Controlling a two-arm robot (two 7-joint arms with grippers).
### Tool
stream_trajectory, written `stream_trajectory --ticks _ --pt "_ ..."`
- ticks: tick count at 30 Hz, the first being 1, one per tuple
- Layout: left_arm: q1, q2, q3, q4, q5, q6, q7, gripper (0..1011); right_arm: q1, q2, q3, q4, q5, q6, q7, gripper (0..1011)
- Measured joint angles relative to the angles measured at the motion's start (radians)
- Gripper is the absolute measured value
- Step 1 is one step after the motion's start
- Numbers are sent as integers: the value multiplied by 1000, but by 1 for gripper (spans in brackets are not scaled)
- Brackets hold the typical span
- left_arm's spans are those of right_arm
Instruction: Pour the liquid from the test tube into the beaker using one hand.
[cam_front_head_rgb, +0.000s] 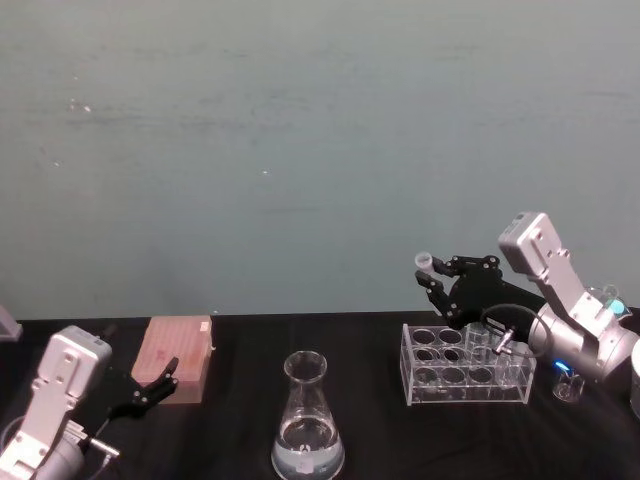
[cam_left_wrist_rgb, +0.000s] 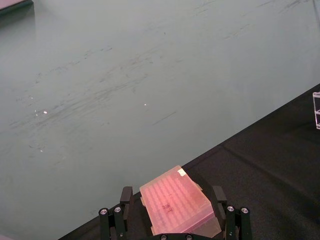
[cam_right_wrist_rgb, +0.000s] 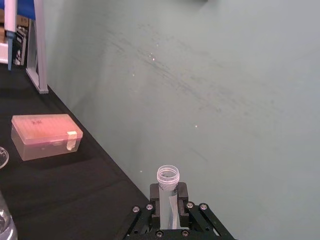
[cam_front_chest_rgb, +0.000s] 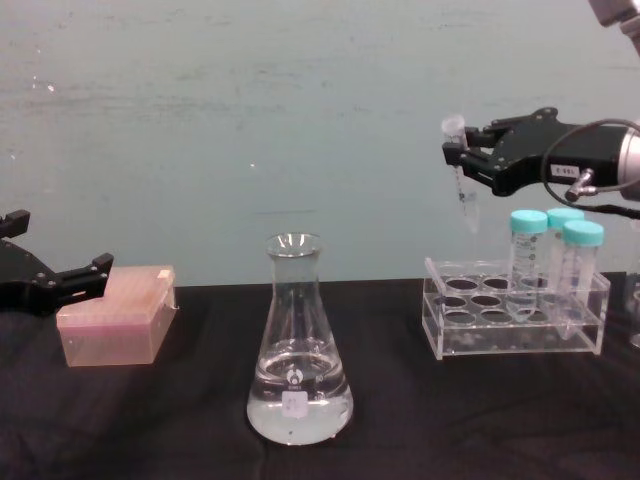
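Now: tube aloft
Left gripper, fingers spread, sits by the pink tip box, 9 o'clock of the conical flask. Toward 2 o'clock, right gripper pinches the near-upright test tube above the acrylic rack

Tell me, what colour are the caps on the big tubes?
Teal. The caps show best in the chest view.
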Motion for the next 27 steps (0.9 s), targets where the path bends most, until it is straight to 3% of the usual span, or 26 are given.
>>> stream_trajectory --ticks 13,27 --pt "0 0 0 0 0 0 0 1000 -59 21 -19 -119 -128 -56 -68 194" --pt "0 0 0 0 0 0 0 1000 -96 28 -46 -208 -206 -93 -71 194"
